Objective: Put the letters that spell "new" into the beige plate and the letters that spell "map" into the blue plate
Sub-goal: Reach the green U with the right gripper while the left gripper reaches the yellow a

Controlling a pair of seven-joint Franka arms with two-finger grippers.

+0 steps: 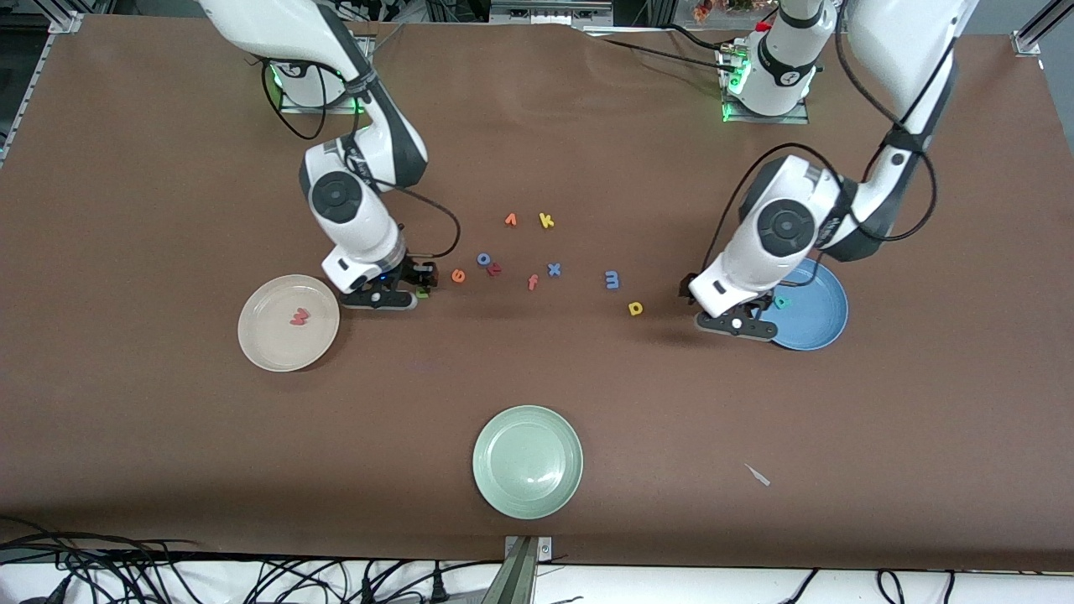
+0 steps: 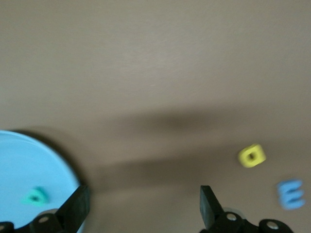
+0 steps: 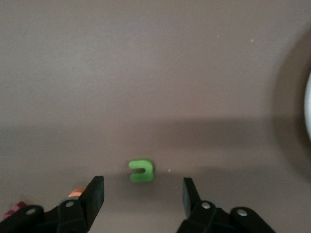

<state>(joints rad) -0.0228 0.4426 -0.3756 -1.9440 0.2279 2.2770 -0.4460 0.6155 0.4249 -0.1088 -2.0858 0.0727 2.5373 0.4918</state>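
The tiny green foam letter "n" (image 3: 141, 171) lies flat on the brown counter (image 1: 537, 377). The right hand (image 3: 143, 194) hangs just over it with its two black fingers (image 3: 95, 194) spread, one on each side, so I think it is getting ready to pinch the letter. The round cream-beige plate (image 1: 268, 356) sits close by, a little nearer the front camera, and the small pinkish-red foam "w" (image 1: 299, 316) already lies in it. The little orange foam "e" (image 1: 458, 275) waits on the counter beside the green letter, toward the middle of the counter.

At the left arm's end, the round blue plate (image 1: 818, 323) holds the small teal foam "a" (image 2: 36, 196). The left hand (image 2: 144, 206) hangs over the counter right at the rim of this plate, its fingers (image 2: 77, 206) spread wide and holding nothing. It looks free to go for another letter. The small yellow foam "p" (image 1: 636, 308) and the small blue foam "m" (image 1: 612, 279) lie near it on the counter, well apart from the plate.

In the middle are letters that are not needed: an orange "v" (image 1: 511, 220), a yellow "k" (image 1: 546, 221), a pinkish "f" (image 1: 532, 282) and a blue "x" (image 1: 554, 269). A pale green plate (image 1: 528, 461) sits alone, nearest the front camera.
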